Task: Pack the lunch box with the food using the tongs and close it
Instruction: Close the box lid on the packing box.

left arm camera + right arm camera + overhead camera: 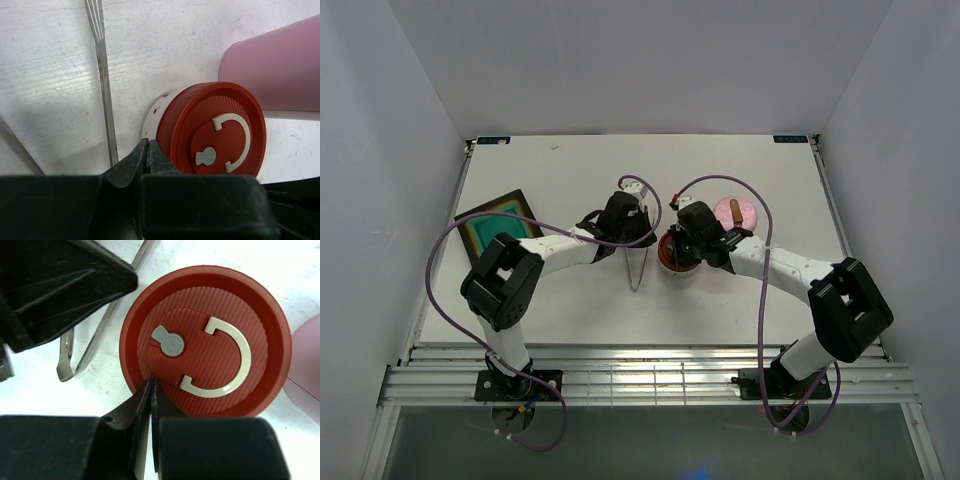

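Note:
The lunch box [677, 262] is a round white tub with a red lid [212, 130] on top; the lid [205, 340] carries a white curved handle and a grey knob. Whatever is inside is hidden, and the food is out of view. The tongs [638, 270] lie flat on the table just left of the box, with one slim arm [102, 75] running up the left wrist view and the joined end [67, 365] beside the lid. My left gripper [148, 142] is shut and empty against the box's left side. Also shut and empty, my right gripper [151, 383] has its tips at the lid's near edge.
A pink cup [735, 212] with a brown piece on it stands right behind the box, close to the lid [280, 65]. A black square tray with a teal inside [500, 225] lies at the left, partly under my left arm. White walls close in the table.

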Action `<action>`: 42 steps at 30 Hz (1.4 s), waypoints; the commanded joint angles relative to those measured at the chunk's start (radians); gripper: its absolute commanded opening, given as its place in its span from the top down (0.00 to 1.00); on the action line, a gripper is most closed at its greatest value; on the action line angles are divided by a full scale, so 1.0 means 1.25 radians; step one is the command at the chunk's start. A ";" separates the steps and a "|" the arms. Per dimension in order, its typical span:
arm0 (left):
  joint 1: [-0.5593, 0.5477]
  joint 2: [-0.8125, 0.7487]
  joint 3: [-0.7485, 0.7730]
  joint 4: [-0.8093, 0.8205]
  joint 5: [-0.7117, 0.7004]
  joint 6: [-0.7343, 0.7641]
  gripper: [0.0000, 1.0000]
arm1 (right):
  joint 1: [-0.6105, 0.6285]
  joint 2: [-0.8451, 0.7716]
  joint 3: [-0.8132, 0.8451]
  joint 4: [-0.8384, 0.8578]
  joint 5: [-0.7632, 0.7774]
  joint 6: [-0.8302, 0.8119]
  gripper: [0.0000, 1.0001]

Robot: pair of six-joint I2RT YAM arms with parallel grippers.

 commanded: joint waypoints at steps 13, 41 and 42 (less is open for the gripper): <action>-0.002 -0.182 -0.008 0.011 0.071 0.029 0.86 | -0.002 -0.092 0.039 -0.134 0.166 -0.037 0.92; -0.002 -0.007 -0.037 0.036 0.057 0.001 0.92 | -0.005 -0.033 -0.065 -0.043 0.044 -0.023 0.92; -0.002 -0.014 -0.028 0.029 0.058 0.004 0.90 | -0.005 -0.038 -0.054 -0.052 0.053 -0.024 0.92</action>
